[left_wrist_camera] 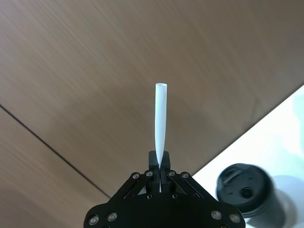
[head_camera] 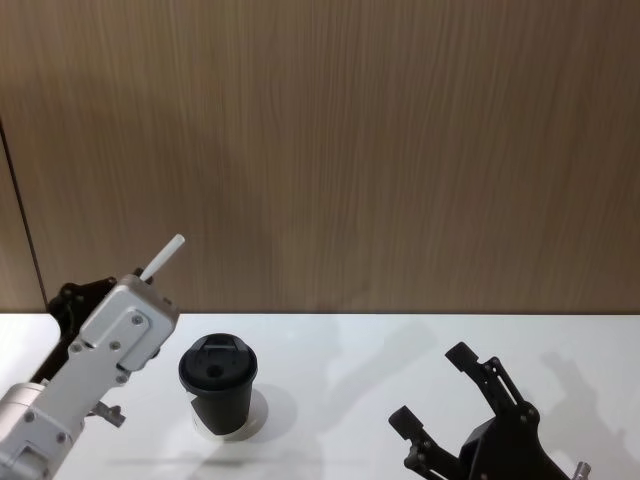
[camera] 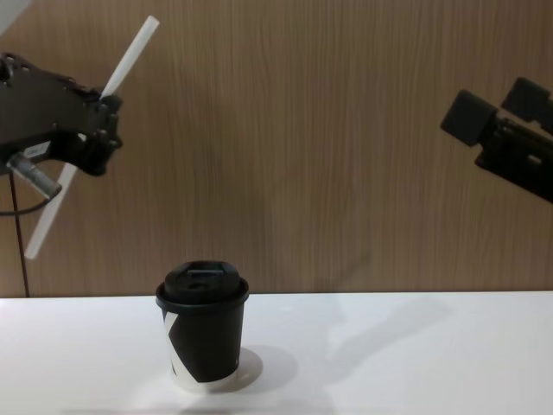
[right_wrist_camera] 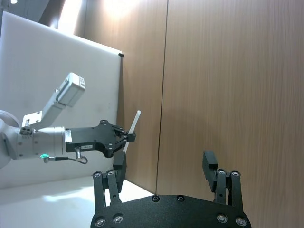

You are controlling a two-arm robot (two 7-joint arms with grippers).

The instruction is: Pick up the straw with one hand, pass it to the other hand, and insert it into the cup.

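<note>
My left gripper (camera: 97,134) is shut on the white straw (camera: 130,56) and holds it tilted in the air, up and to the left of the cup. The straw (left_wrist_camera: 160,118) sticks out from between the closed fingers, and its lower end hangs below the gripper. The black lidded cup (head_camera: 218,385) stands upright on the white table (head_camera: 400,340), just right of the left arm. My right gripper (head_camera: 432,388) hovers open and empty over the table's right side, well apart from the cup (camera: 203,333). In the right wrist view the left gripper (right_wrist_camera: 129,137) and the straw (right_wrist_camera: 135,122) lie beyond my open right gripper (right_wrist_camera: 165,164).
A wood-panelled wall stands right behind the table. Bare white tabletop (camera: 389,346) stretches between the cup and the right arm. A dark cable hangs from the left wrist (camera: 15,233).
</note>
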